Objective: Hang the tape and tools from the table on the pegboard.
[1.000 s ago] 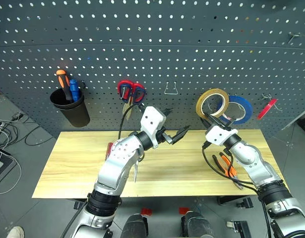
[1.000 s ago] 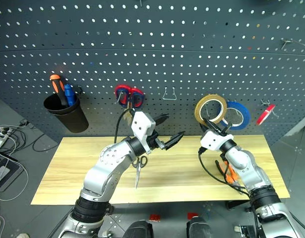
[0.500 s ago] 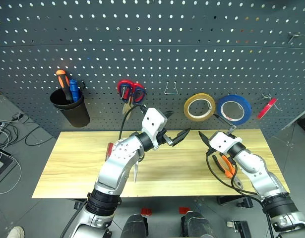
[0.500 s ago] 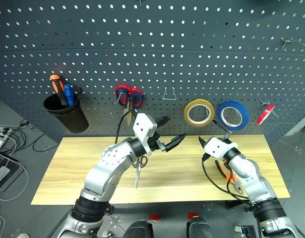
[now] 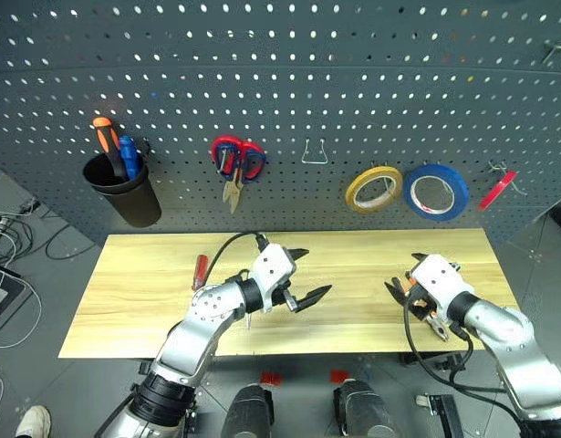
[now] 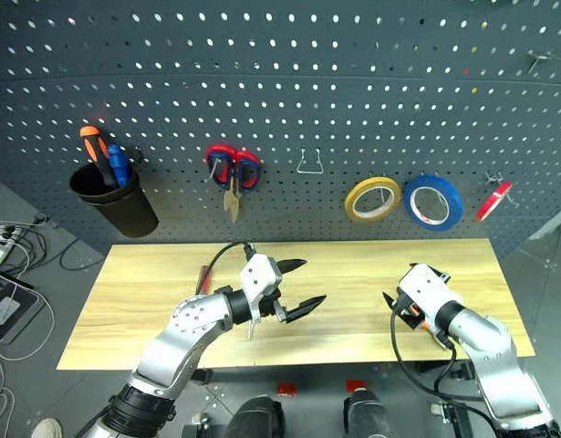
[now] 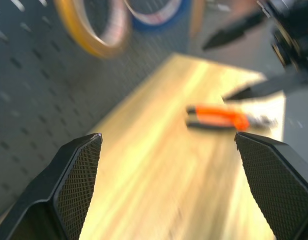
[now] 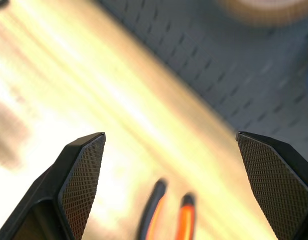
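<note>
Now both grippers spread & empty, left gripper (image 5: 309, 275) over scissors (image 6: 251, 326), right gripper (image 5: 403, 276) above pliers (image 7: 220, 117), yellow tape (image 5: 373, 188) hung.

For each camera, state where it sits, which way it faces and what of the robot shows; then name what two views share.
Left eye, right eye: head, looking forward and down at the table and pegboard; both arms show.
Left wrist: looks along the open left gripper at the pliers, with the yellow tape hanging on the pegboard; the right gripper also shows.
Right wrist: looks along the open right gripper at the pliers' handles.
Shared: both wrist views show the pliers.
</note>
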You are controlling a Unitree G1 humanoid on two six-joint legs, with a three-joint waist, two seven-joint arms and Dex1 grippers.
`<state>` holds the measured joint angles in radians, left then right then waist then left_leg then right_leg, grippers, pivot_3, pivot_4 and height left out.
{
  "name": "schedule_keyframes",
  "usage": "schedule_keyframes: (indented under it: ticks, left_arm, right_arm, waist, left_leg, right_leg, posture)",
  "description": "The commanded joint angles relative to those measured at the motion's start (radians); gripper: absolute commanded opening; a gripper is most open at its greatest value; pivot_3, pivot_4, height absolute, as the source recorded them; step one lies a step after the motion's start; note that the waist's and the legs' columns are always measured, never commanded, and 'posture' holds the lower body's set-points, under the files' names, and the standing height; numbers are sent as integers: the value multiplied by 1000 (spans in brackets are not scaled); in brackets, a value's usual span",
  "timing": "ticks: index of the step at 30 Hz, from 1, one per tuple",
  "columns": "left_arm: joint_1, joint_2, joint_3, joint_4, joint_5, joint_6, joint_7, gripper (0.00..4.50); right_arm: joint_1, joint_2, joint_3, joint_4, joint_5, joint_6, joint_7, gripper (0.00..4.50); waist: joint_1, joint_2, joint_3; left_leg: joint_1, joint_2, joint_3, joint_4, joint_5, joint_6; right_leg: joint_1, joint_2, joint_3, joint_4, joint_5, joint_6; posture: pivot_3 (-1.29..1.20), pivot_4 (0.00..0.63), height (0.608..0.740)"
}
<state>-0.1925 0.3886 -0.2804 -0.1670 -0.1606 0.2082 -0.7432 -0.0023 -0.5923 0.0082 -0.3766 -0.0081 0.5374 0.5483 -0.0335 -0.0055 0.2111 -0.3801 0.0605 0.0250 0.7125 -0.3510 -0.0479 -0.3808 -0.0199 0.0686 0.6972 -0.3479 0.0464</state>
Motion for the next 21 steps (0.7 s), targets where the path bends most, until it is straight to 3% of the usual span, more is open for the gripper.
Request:
schedule_keyframes:
  ticks: [1,12,21]
  left_arm:
    - [-17,28,-42,12,40,-100,-64,4500]
    - [-107,1,-132,82,72,-202,-181,4500]
    - [-129,-25,-163,188,123,-297,-198,4500]
  right_arm:
    - [-139,36,-66,50,64,295,-33,4473]
    - [-352,24,-110,216,89,611,-107,4473]
    - [-375,53,-130,215,128,708,-138,4473]
  waist:
    - [-3,0,24]
    - [-21,-3,112]
    - [-26,-4,151]
  left_leg:
    - [1,0,0,0,0,0]
    - [-5,-1,3,3,-1,3]
    - [-4,0,3,4,-1,2]
  right_leg:
    - [1,0,0,0,0,0]
    - [-8,-1,3,14,0,-1]
    - [-10,0,3,14,0,-1]
  posture:
    - [-92,327,740]
    - [-100,417,740]
    - [-92,452,740]
